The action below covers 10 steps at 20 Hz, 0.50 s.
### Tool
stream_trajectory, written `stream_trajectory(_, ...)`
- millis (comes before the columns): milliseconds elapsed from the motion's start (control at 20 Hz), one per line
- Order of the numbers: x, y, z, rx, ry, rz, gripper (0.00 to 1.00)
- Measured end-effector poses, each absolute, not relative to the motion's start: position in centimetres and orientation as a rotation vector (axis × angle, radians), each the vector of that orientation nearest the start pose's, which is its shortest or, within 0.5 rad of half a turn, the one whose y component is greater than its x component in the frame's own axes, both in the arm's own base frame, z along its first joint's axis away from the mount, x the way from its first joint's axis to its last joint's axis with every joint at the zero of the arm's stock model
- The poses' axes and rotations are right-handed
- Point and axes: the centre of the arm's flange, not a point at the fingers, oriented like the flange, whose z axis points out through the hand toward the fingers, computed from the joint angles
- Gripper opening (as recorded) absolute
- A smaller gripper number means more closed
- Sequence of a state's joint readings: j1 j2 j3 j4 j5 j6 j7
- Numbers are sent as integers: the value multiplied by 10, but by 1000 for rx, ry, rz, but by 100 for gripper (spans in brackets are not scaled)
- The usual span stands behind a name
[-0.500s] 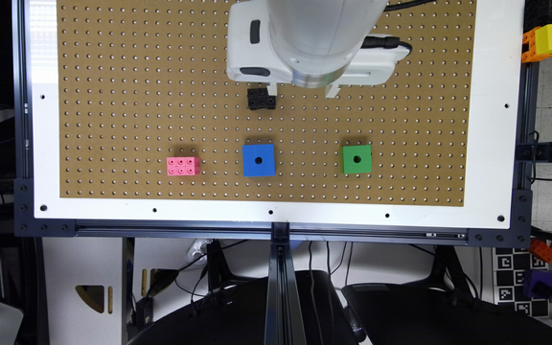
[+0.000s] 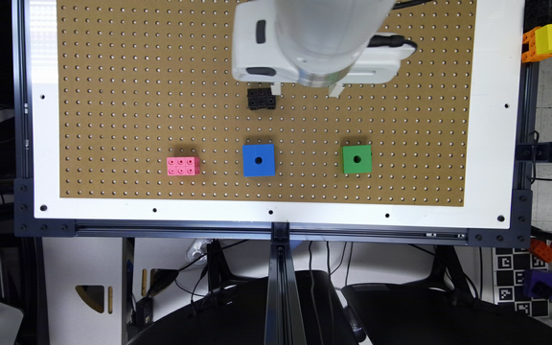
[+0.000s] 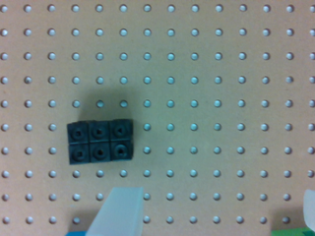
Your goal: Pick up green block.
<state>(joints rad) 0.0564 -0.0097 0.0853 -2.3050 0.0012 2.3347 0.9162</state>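
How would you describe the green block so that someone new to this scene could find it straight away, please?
Start at the brown pegboard framed in white, and follow the row of three blocks near its lower edge in the exterior view. The green block is at the exterior view's right end, beside the blue cube. Both have a round dark hole on top; only its bright green colour differs.

Robotics lab: framed pegboard [image 2: 113,72] bench, fiducial marker [image 2: 511,268], cables [image 2: 199,282] beneath.
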Motion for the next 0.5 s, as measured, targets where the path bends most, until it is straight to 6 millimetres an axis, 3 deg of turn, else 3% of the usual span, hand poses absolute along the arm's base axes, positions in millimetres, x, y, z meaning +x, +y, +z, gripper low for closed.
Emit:
stream_trajectory(200,533,101,355,-2874,1164,-69,100)
stream_trajectory(500,605,145,341,-2836,1140,-70,100)
